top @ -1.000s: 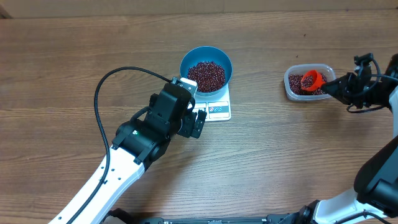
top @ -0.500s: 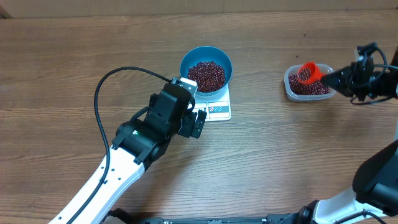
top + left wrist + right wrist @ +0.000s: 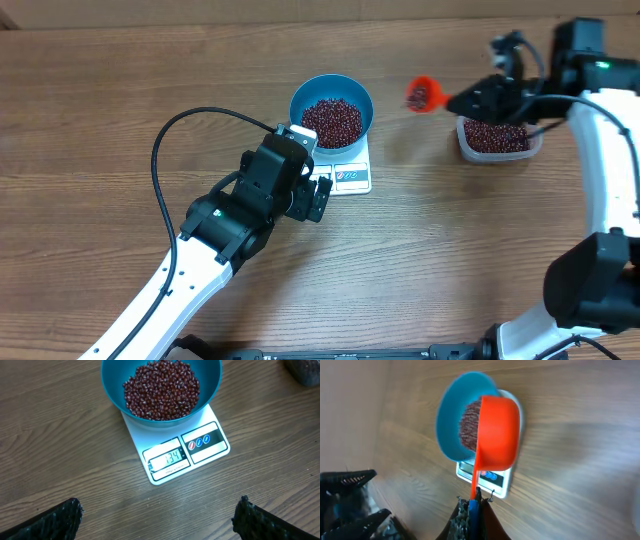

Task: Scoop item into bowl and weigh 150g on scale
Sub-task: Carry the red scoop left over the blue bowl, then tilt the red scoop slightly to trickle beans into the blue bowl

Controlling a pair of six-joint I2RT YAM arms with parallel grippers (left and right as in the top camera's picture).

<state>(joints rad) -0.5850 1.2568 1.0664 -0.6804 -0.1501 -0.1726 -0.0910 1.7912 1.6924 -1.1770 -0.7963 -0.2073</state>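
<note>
right gripper (image 3: 463,101) clamped on the orange scoop (image 3: 420,95), held over the table between the clear tub (image 3: 466,141) and the blue bowl (image 3: 297,100). beans (image 3: 332,120) heaped in the bowl on the scale (image 3: 351,178); left gripper (image 3: 318,196) spread wide just beside it.

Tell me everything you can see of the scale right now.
The scale is a small flat white rectangle, plastic-looking, lying level on the wooden table. Its front strip carries a grey display reading 134 and a dark label with three round marks. The blue bowl, heaped with beans, sits on its rear part; nothing else touches it.
</note>
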